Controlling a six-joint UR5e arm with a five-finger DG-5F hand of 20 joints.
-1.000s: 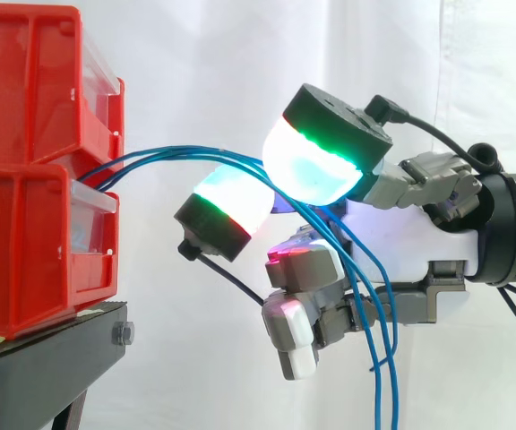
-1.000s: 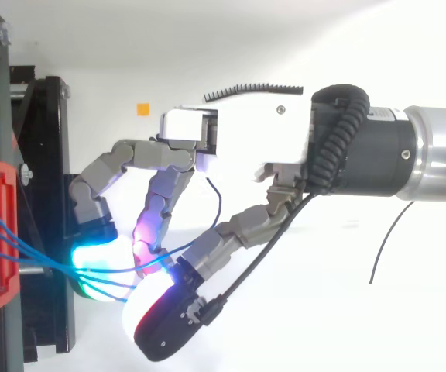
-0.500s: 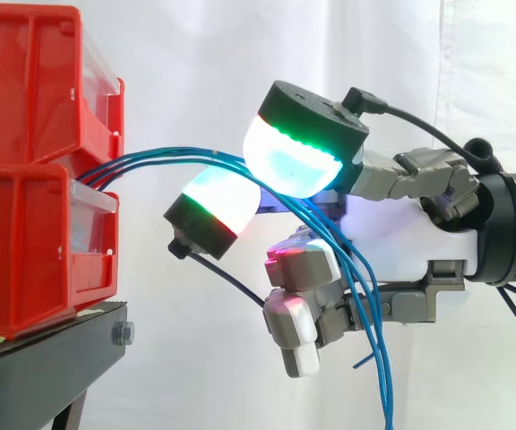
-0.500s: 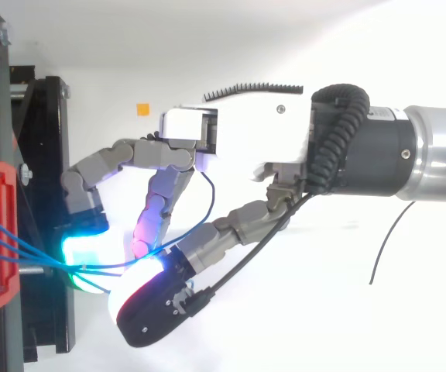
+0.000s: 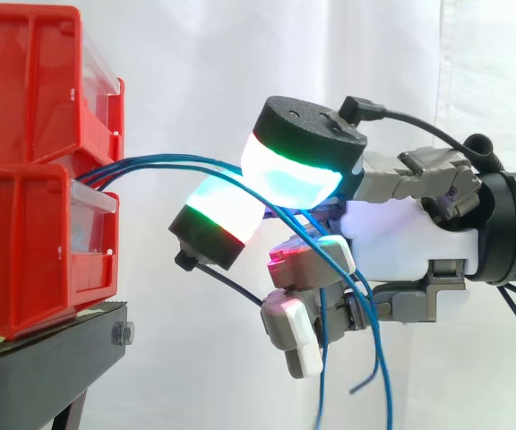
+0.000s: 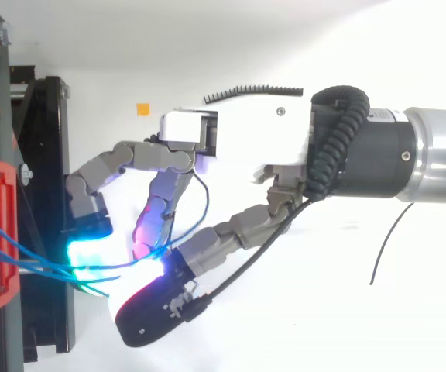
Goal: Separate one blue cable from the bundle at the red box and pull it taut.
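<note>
A smooth white curtain [image 5: 204, 54] hangs behind the hand [image 5: 401, 233]. Ahead of its fingertips, two glossy red plastic bins [image 5: 34, 179] are stacked on a black metal stand [image 5: 43, 349], each with a clear front lip. The hand, in white and grey casing, reaches level toward them with its fingers curled. Two thick domed pads [image 5: 294, 166], glowing cyan and green, close around thin blue cables [image 5: 124, 166]. The cables arc out of the gap between the bins, pass between those pads, then droop loosely below the palm. The large upper pad partly hides the cables' path.
</note>
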